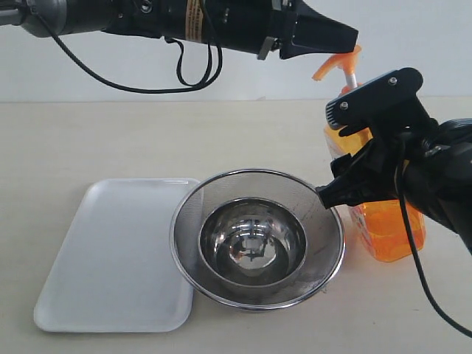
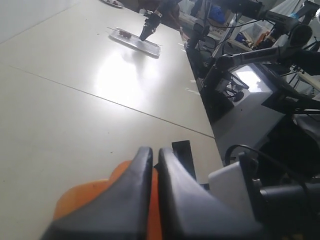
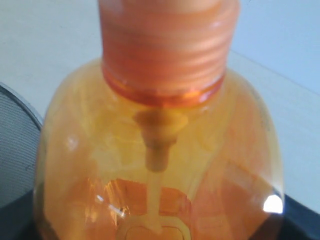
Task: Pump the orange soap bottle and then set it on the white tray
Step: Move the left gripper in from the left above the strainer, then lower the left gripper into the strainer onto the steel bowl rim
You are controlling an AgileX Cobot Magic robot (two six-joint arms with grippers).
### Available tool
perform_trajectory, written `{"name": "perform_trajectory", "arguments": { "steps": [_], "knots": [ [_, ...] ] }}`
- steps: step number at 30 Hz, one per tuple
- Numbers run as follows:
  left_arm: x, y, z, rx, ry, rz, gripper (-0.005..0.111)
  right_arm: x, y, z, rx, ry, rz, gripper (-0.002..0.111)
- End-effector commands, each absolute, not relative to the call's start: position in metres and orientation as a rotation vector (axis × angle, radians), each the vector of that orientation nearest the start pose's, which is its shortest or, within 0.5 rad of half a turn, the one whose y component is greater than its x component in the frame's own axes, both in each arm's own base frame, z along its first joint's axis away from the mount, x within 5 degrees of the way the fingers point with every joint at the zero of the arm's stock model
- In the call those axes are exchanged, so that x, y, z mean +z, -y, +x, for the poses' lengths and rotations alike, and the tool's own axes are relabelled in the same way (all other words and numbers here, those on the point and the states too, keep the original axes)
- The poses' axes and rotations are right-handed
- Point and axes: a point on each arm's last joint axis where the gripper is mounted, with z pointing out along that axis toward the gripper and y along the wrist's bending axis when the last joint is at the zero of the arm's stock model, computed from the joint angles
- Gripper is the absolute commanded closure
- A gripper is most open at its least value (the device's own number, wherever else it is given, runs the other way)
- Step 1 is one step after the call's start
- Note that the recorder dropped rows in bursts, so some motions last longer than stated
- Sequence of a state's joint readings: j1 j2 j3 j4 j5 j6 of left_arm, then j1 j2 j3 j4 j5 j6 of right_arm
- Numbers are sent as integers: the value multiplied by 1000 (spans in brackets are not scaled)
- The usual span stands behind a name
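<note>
A: Which step do we log here?

B: The pump, not yet pressed. The left gripper (image 2: pixel 155 152) has its jaws pinched almost together on nothing, tips just over the orange pump head (image 1: pixel 335 65). The white stem (image 1: pixel 352 78) shows, so we judge the head to be up.

A: And the right gripper (image 1: pixel 330 155)?

B: Its jaws are set wide, one on each side of the orange soap bottle (image 1: pixel 380 228). We read them as clamped on its body, holding it steady. The bottle is held tilted, at the right.

A: Next move?

B: A straight push down on the head, then release. Pushed off-centre, it could tip the bottle against the grip.

A: And the placing?

B: The white tray (image 1: pixel 66 295) lies at the far left, bare. The mesh strainer (image 1: pixel 324 221), with a steel bowl (image 1: pixel 221 221) in it, sits between, its rim over the tray's edge and just beside the bottle (tight there). So we'd lift the bottle over the strainer rim. There's open table behind.
</note>
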State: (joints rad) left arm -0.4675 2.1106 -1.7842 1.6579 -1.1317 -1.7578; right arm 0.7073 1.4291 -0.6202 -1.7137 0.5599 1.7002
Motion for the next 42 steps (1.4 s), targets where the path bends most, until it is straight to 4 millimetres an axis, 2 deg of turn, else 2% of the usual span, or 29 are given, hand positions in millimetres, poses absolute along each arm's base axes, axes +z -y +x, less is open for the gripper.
{"name": "perform_trajectory", "arguments": {
  "steps": [1, 5, 8, 11, 14, 17, 22, 28, 31, 37, 42],
  "knots": [
    [289, 282, 367, -1321, -1578, 1313, 102, 220, -136, 233, -224, -2011, -503, 108],
    [337, 261, 358, -1230, -1471, 1306, 102, 220, -135, 233, -229, -2009, -500, 108],
    [378, 232, 350, -1173, -1428, 1256, 102, 221, -134, 233, -247, -2003, -489, 108],
    [385, 215, 350, -1232, -1468, 1230, 102, 221, -134, 233, -249, -2002, -487, 108],
    [371, 202, 358, -1256, -1556, 1167, 102, 222, -132, 234, -267, -1996, -476, 108],
    [342, 194, 358, -1285, -1642, 1137, 102, 223, -130, 235, -295, -1986, -457, 108],
    [291, 190, 347, -1324, -1740, 1148, 102, 223, -129, 235, -301, -1984, -453, 108],
    [242, 190, 341, -1213, -1928, 1042, 102, 223, -129, 235, -307, -1982, -449, 108],
    [225, 191, 337, -1140, -2005, 998, 102, 224, -129, 235, -310, -1981, -447, 108],
    [215, 190, 332, -1178, -2153, 835, 102, 224, -129, 235, -310, -1981, -447, 108],
    [234, 184, 325, -1109, -2114, 817, 102, 224, -129, 235, -310, -1981, -447, 108]
  ]
}}
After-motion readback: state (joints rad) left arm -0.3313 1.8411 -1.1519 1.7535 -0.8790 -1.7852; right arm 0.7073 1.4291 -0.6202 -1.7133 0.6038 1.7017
